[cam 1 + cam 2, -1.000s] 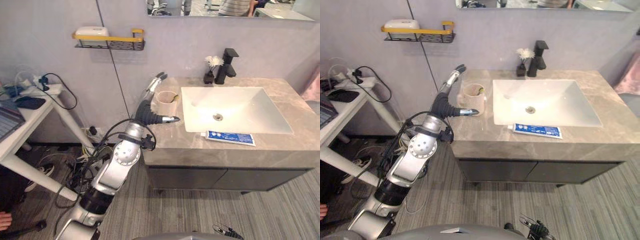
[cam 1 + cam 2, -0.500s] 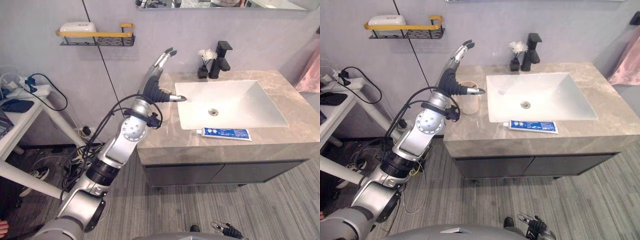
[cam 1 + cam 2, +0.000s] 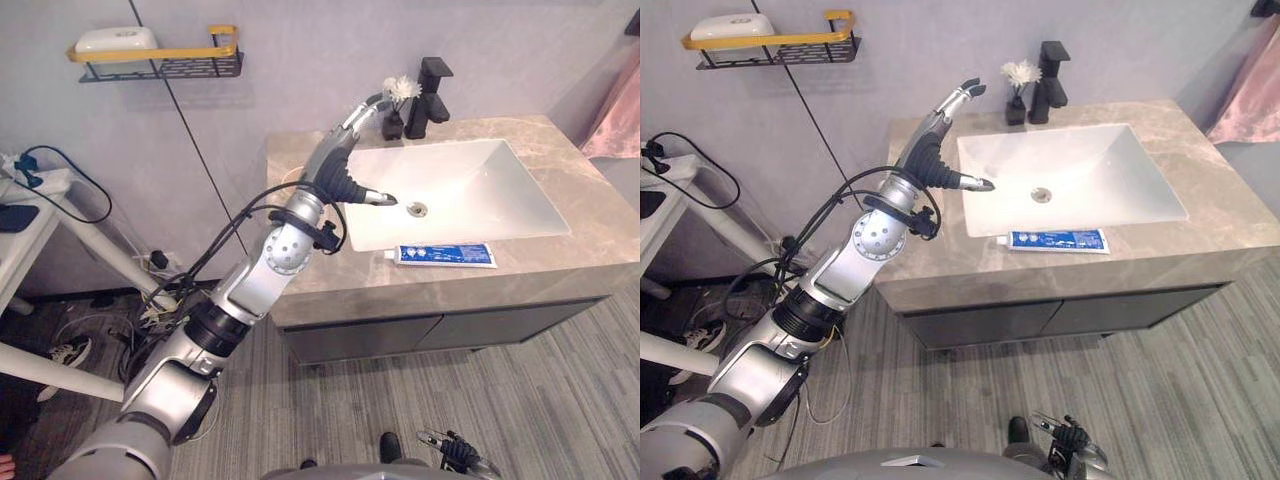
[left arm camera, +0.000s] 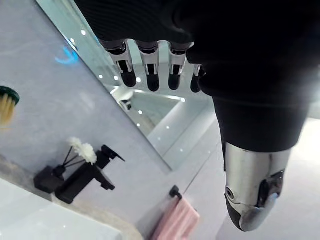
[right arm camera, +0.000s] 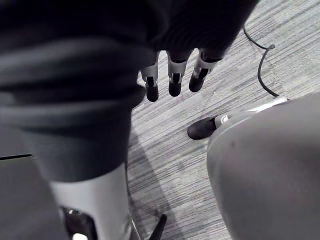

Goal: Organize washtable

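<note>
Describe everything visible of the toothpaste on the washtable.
The toothpaste is a long, flat blue pack with white print and a white end on the robot's left; tube or box, I cannot tell. It lies flat on the grey stone-look countertop, on the strip just in front of the white basin, roughly along the front edge. No hand touches it; the left hand is raised apart from it.
</note>
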